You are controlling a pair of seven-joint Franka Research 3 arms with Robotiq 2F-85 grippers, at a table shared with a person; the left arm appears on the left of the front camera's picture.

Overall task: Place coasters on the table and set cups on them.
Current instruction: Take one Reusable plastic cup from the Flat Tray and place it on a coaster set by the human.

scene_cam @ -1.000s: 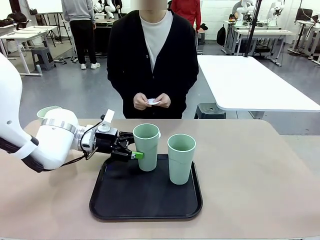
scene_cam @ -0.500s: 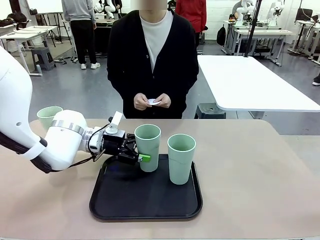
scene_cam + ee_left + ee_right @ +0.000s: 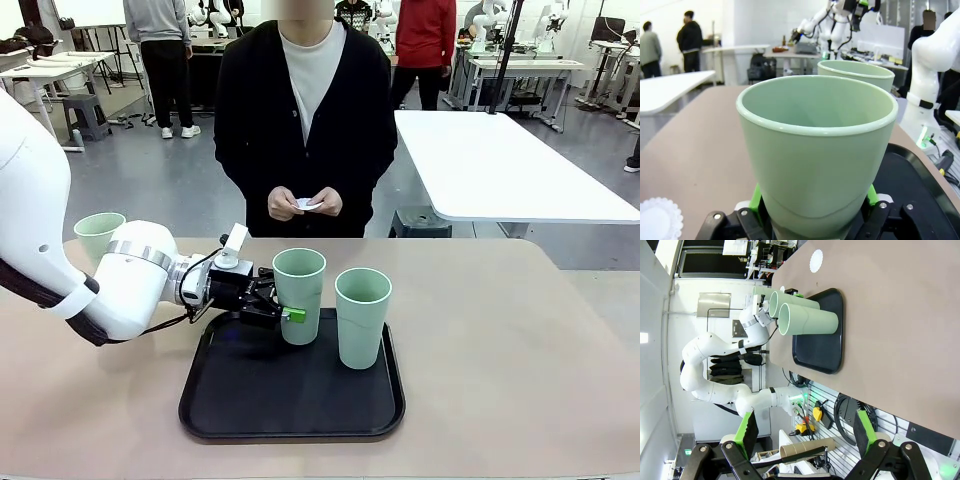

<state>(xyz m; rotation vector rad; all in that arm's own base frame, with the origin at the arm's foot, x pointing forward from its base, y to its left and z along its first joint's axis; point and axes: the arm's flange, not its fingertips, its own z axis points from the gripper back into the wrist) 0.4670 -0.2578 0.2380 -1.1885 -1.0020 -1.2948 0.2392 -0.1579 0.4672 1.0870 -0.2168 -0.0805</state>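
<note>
Front view: left gripper is clamped on a cup at the black tray's left rear; second cup stands on the tray's right.
Left wrist view: green pads press the cup's sides; a coaster lies off the tray.
Right wrist view: right gripper is spread, empty, well clear of the tray.

Reaches in from the left of the frame with the white left arm, wrist lying level. Clamps the left end effector on a cup at mid-frame, green pads on either side. Keeps the right end effector low in its wrist view, fingers spread wide.
</note>
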